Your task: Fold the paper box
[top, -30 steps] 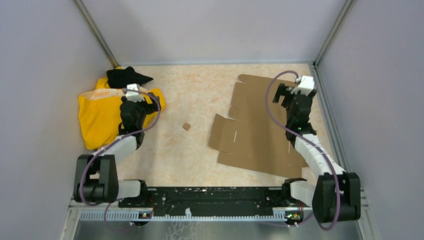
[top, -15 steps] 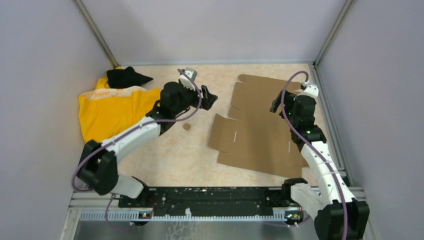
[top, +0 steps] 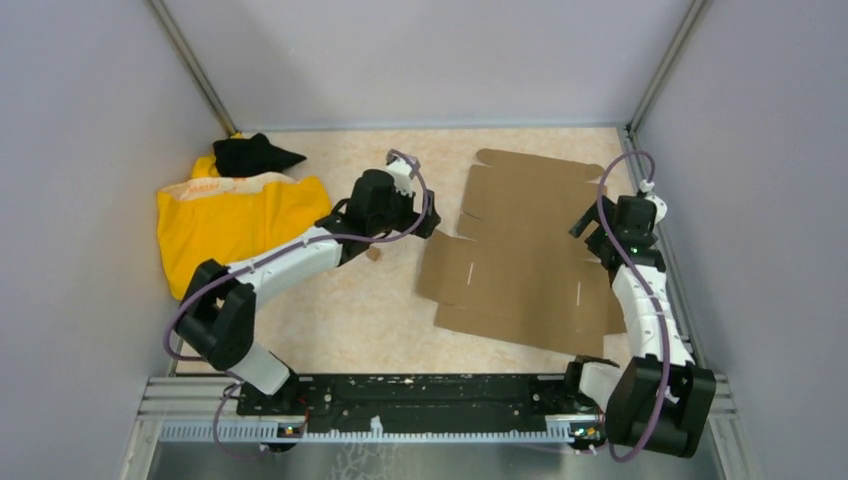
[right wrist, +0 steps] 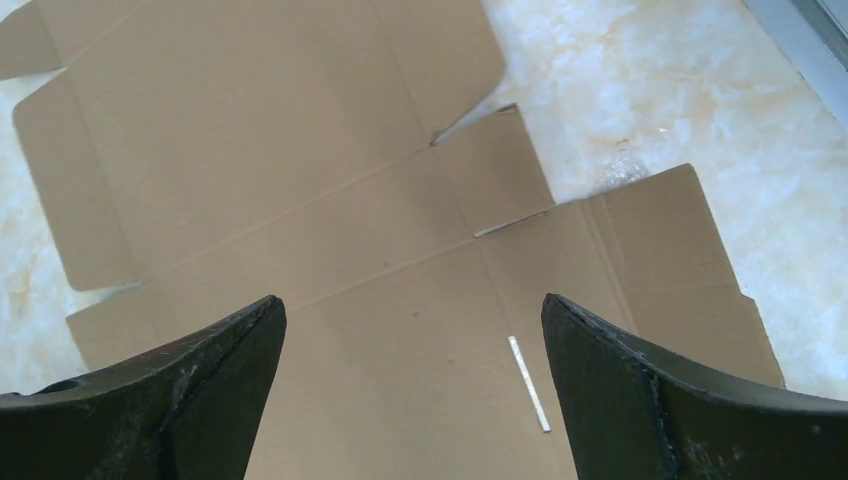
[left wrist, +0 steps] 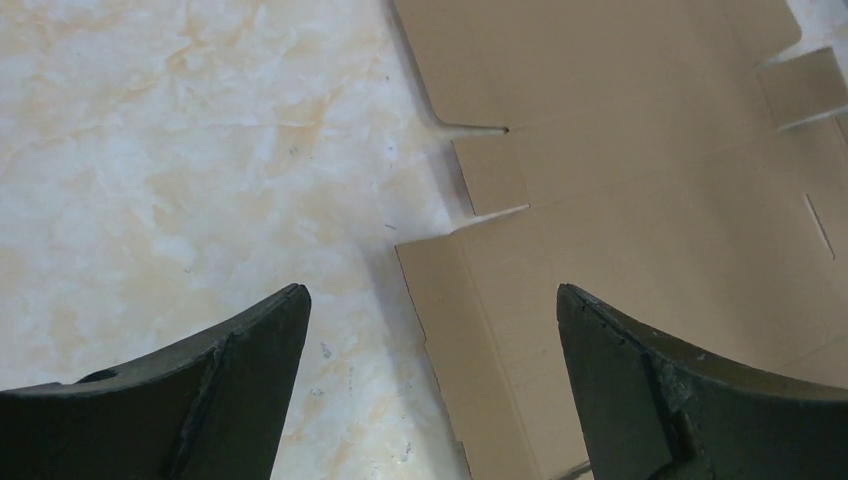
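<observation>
While the plain brown corrugated cardboard sheet, the paper box (top: 520,270), lies flat and unfolded on the right half of the marbled beige tabletop (top: 340,310), reaching toward the far right corner, the overhead view places one arm at each side of it. Its long axis appears to run from the far edge toward the near edge, slightly skewed. The left gripper (top: 428,218) stands at the sheet's left margin, and the right gripper (top: 588,226) hangs over its right margin. The right arm is judged marginally the nearer. Neither holds anything.

Count from above: one sheet, one tiny brown cardboard scrap (top: 373,254) left of it, one yellow cloth (top: 215,235) and one black cloth (top: 250,154) near the far left corner, and two arms.

In the left wrist view the fingers are spread wide and empty. The sheet's notched left edge lies directly between and ahead of them, and its body extends to the right.

In the right wrist view the fingers are likewise spread wide and empty. The sheet fills the ground beneath them, one slot visible near the right finger, with bare tabletop beyond its tabs. I cannot tell whether there is contact.
</observation>
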### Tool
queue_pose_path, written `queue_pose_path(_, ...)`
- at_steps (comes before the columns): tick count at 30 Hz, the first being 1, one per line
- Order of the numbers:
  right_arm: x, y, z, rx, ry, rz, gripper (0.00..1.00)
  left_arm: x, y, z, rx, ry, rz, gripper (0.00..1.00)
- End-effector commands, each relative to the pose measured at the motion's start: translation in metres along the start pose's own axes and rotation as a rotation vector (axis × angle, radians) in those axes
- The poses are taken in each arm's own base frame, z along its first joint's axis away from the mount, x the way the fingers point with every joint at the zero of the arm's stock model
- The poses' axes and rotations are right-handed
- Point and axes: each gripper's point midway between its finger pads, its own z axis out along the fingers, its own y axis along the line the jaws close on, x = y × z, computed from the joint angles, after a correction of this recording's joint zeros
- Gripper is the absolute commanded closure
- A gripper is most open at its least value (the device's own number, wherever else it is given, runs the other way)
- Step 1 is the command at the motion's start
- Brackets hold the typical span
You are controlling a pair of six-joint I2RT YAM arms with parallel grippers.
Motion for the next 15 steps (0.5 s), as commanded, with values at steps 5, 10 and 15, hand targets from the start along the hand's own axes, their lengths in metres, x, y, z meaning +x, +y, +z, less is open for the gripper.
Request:
queue_pose_path(5, -0.012, -0.001, 0.010, -0.030, -0.002, 0.018, 0.03, 0.001, 0.043, 0.009, -0.143, 0.025, -0.223, 0.01)
queue_pose_path(10, -0.015, -0.033, 0.003, 0.129, -0.047, -0.008, 0.02, 0.032, 0.055, 0.008, -0.226, 0.107, -0.233, 0.01)
queue_pose_path(15, -0.015, -0.052, -0.012, 0.194, -0.127, -0.011, 0.01, 0.064, 0.067, 0.000, -0.276, 0.118, -0.231, 0.01)
